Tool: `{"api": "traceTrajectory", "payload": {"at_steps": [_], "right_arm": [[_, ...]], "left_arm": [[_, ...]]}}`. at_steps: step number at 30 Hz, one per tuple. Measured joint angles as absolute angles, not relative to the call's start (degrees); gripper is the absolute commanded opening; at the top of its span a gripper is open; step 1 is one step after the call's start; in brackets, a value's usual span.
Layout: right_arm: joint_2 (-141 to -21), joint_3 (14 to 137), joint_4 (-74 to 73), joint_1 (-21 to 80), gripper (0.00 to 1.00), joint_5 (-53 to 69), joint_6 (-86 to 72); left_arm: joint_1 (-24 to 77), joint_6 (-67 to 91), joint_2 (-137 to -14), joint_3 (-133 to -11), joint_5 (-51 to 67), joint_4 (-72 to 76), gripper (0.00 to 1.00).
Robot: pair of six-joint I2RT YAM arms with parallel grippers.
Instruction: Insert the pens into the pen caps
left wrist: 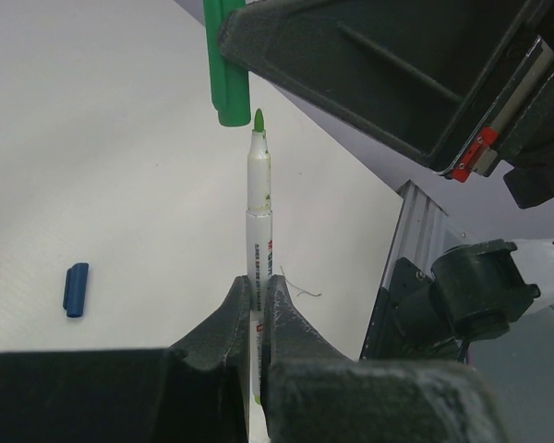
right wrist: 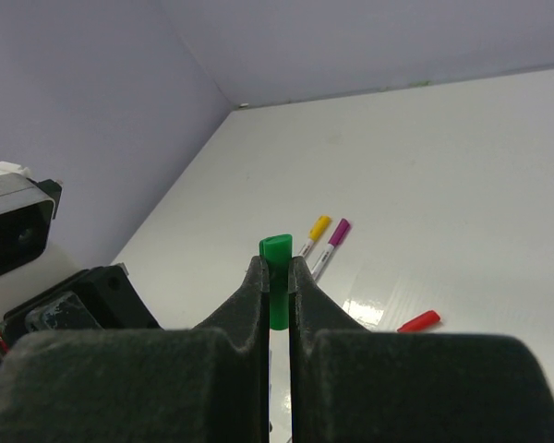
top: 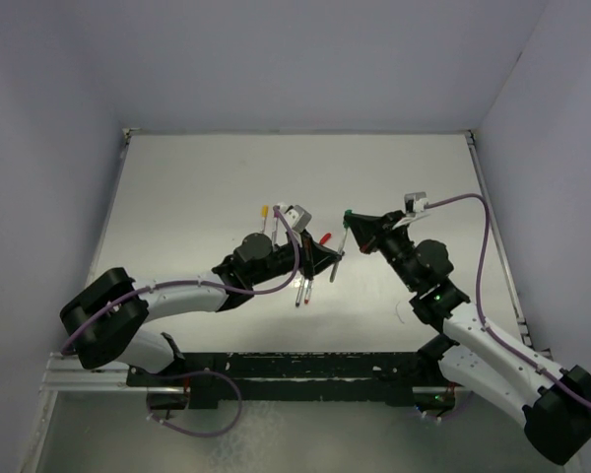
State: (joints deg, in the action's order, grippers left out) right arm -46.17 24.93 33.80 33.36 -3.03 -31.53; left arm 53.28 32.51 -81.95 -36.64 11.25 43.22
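Observation:
My left gripper [left wrist: 256, 288] is shut on a grey-white pen [left wrist: 258, 221] and holds it upright, its green tip up. My right gripper [right wrist: 277, 269] is shut on the green cap [right wrist: 276, 251]. In the left wrist view the green cap [left wrist: 226, 65] hangs just above and slightly left of the pen's tip, with a small gap. From above, the left gripper [top: 332, 258], the pen [top: 342, 241], the right gripper [top: 356, 220] and the green cap [top: 347, 211] meet at mid-table. A loose blue cap [left wrist: 76, 289] and a red cap [right wrist: 417, 321] lie on the table.
A yellow-capped pen [right wrist: 316, 231] and a purple-capped pen [right wrist: 334, 238] lie side by side behind the grippers. Two uncapped pens [top: 302, 290] lie near the left arm. Purple walls bound the white table [top: 197, 197]; a metal rail [left wrist: 415, 231] edges it.

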Motion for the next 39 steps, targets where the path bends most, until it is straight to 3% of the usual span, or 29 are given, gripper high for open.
{"api": "traceTrajectory", "payload": {"at_steps": [39], "right_arm": [[-46.2, 24.8, 34.6, 33.6, 0.00, -2.4, -33.1]], "left_arm": [[53.3, 33.9, -82.0, -34.9, 10.6, 43.9, 0.00]]}}
